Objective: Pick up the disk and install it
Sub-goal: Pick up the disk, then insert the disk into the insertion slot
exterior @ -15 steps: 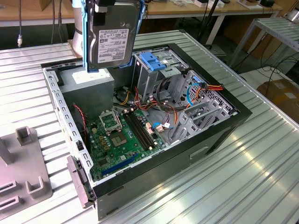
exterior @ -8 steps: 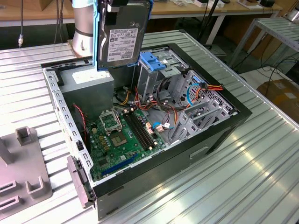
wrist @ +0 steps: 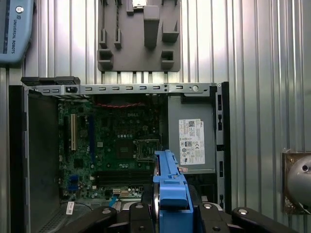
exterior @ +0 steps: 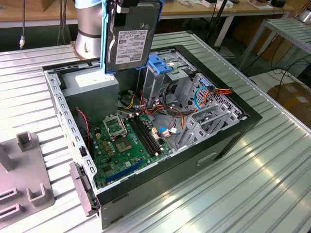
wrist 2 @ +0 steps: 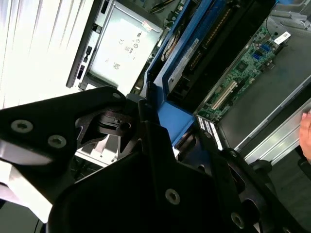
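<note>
Exterior view: black hand (exterior: pixel 137 4) clenched on the upper end of the flat rectangular dark-grey metal disk (exterior: pixel 130 41) with white label and blue plastic side rails. Disk hangs on edge directly below the hand, long axis near vertical, above the open black computer case (exterior: pixel 228 136) on the ribbed metal tabletop (exterior: pixel 262 179). Silver metal drive cage (exterior: pixel 163 85) with blue plastic latch (exterior: pixel 158 64) stands just beside the disk's lower corner, toward the exterior view's right. Grey power supply box (exterior: pixel 90 85) lies beneath the disk. Red and yellow cables (exterior: pixel 214 92) crowd the cage's near side.

Second wrist view: fingers (wrist 2: pixel 150 145) clamp the disk's blue edge.

First wrist view: disk edge held over the green motherboard (wrist: pixel 112 145).
</note>
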You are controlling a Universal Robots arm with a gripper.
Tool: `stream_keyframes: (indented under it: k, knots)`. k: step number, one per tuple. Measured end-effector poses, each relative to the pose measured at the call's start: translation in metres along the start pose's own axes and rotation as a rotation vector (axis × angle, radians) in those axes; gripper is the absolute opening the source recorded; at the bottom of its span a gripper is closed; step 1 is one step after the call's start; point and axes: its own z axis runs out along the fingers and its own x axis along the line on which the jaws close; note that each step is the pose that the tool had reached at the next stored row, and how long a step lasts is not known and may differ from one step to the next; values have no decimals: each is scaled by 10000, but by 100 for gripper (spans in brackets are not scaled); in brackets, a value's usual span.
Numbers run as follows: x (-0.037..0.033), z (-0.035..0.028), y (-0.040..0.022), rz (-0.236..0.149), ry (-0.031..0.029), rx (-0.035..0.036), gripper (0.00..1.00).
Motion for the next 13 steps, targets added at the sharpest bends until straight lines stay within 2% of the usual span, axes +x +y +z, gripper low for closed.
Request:
stream_keyframes:
  k: [2,3,4,5,7,13]
  knots:
    - [0,0,-1,0,0,0,37]
    - [1,4,-2,-4,-2,90,37]
    - [3,14,-2,-10,-7,349,37]
    - [3,16,-2,-12,-9,435,37]
    - [3,16,-2,-14,-3,493,37]
    - [3,16,-2,-15,-1,516,37]
